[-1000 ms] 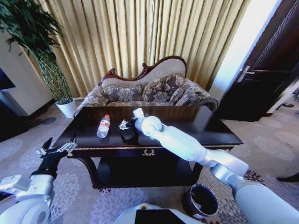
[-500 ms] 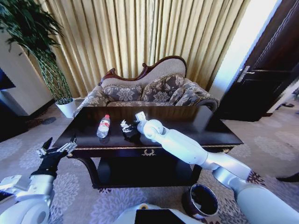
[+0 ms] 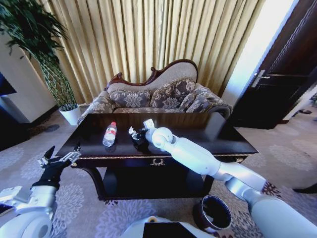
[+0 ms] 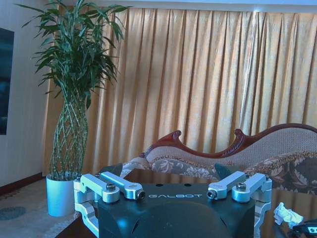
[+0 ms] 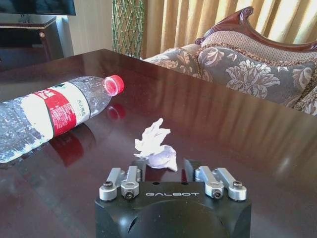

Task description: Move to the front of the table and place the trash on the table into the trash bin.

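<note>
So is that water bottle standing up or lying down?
Lying down: the bottle rests on its side on the table, red cap still on.

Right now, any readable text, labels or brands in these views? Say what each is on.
"GALBOT": on the black body of the left gripper.
"GALBOT": on the black body of the right gripper.
Red and white label on the bottle: printed characters present, too small and blurred to read.
Nothing else legible.
</note>
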Motion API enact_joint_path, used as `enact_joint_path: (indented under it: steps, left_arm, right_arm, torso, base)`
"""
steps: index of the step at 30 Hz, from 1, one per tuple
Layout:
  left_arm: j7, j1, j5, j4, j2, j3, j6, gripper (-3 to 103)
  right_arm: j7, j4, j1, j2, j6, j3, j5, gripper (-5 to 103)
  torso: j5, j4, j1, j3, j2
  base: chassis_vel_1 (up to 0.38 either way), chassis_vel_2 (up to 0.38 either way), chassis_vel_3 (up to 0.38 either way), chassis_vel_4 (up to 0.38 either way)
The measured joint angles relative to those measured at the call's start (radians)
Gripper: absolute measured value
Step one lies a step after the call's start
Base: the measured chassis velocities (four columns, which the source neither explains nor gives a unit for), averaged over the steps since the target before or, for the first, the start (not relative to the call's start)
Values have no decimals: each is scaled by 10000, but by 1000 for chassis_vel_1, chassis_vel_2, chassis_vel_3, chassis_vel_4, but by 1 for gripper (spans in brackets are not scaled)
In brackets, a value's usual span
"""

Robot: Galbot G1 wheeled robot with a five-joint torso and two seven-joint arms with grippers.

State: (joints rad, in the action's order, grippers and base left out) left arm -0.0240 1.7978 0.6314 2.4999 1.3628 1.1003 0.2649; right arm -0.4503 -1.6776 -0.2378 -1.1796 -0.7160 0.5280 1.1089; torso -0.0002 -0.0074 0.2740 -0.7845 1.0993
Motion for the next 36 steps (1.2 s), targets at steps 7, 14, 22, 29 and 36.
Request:
enact_joint_path:
  steps: [7, 14, 22, 29, 36]
  left_arm:
    - [3, 3, 4, 0, 14, 15, -14, 100]
    - [14, 3, 7, 0, 22, 21, -23, 100]
    - [30, -6, 14, 0, 4, 15, -29, 100]
    - [33, -8, 23, 0, 2, 13, -31, 100]
    - [34, -18, 24, 0, 6, -21, -31, 100]
  right_arm:
    - [4, -23, 26, 37, 6, 3, -1, 24]
    - [11, -105, -38, 174, 10, -3, -14, 1]
    - [15, -177, -112, 260, 11, -99, -19, 0]
    - [19, -401, -218, 437, 12, -259, -20, 0]
    - [136, -623, -244, 768, 12, -383, -37, 14]
  torso:
    - [0, 0, 0, 0, 0]
    - [0, 0, 0, 0, 0]
    - [0, 0, 0, 0, 0]
    - [0, 1, 0, 0, 0]
    - [0, -1, 0, 0, 0]
  base:
    - [0, 0, 0, 0]
    - [0, 0, 0, 0]
    - [0, 0, 0, 0]
    - [0, 0, 0, 0]
    - [0, 0, 0, 0]
